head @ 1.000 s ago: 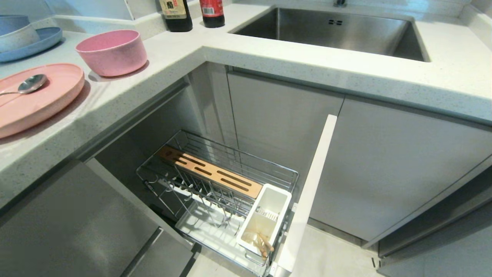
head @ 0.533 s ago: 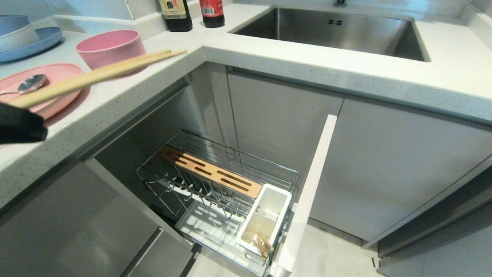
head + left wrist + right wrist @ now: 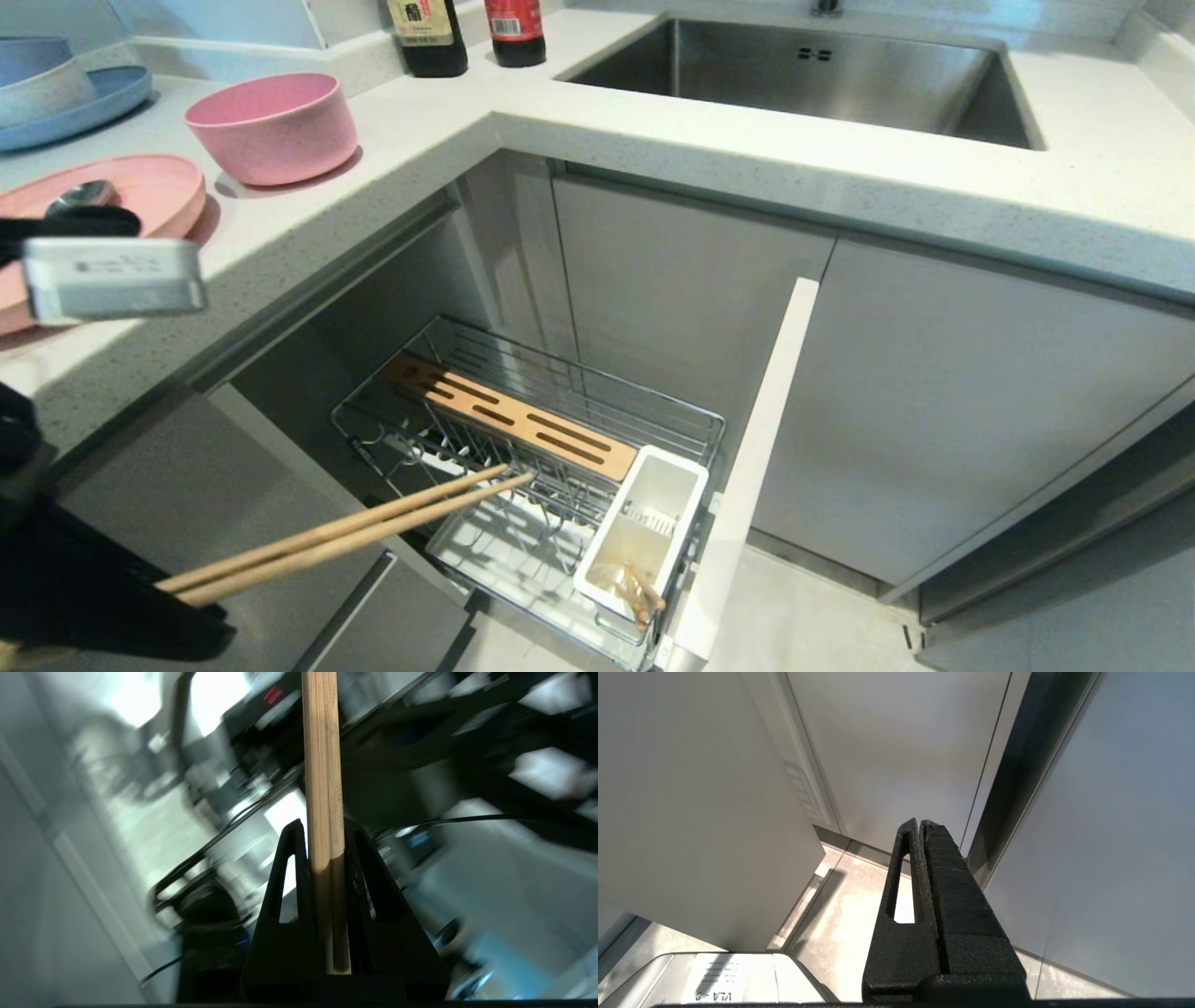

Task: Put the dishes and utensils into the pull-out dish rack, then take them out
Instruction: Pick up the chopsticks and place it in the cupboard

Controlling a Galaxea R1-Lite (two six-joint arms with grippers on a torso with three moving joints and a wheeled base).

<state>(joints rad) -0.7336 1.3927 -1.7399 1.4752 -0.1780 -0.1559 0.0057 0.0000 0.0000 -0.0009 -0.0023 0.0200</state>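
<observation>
Currently left gripper [image 3: 327, 833] clenched on chopsticks [image 3: 355, 534], tips over the pull-out dish rack [image 3: 532, 439] at about 10 o'clock of its white utensil cup [image 3: 644, 532]. Right gripper [image 3: 920, 823] parked, fingers closed, holding nothing.

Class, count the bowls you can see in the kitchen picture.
3: a pink bowl on the counter, and two stacked bowls on the blue plate at the far left.
</observation>
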